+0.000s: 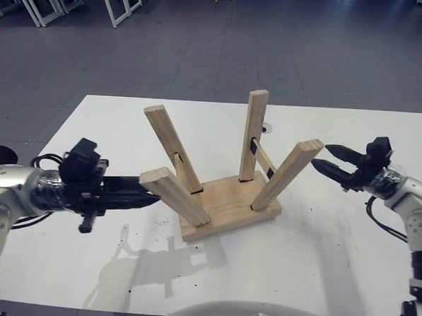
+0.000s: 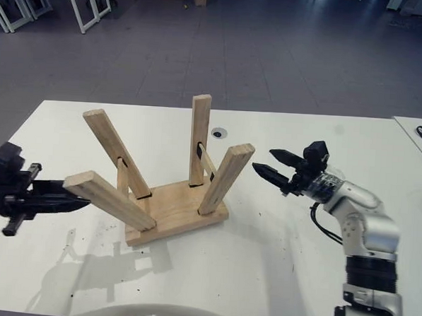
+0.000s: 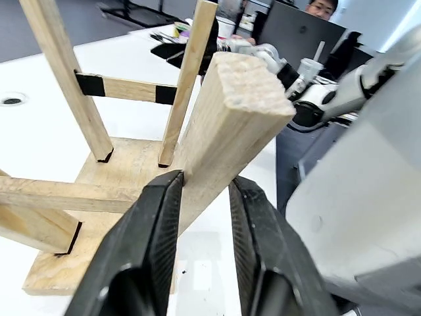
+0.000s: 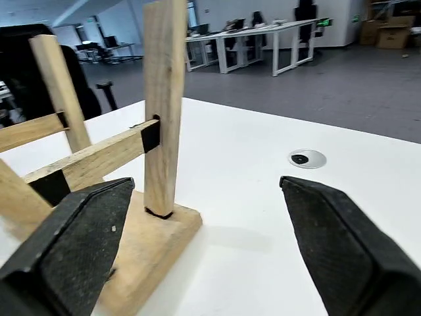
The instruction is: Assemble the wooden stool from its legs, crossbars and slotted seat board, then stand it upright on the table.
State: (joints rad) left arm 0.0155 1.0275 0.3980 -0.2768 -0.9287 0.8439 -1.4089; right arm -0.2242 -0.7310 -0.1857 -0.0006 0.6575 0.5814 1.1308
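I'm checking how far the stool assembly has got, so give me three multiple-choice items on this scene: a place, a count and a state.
1. Where does the seat board lie?
A. flat on the table, under the legs
B. on top of the legs
C. standing on its edge

2. How many legs rise from the board?
A. two
B. three
C. four

3. How is the right gripper?
A. shut on a leg
B. open and empty
C. shut on a crossbar

Answers: 1 A, the board rests on the table, legs pointing up; 2 C, four can be counted; 3 B, its jaws stand wide apart, nothing between.
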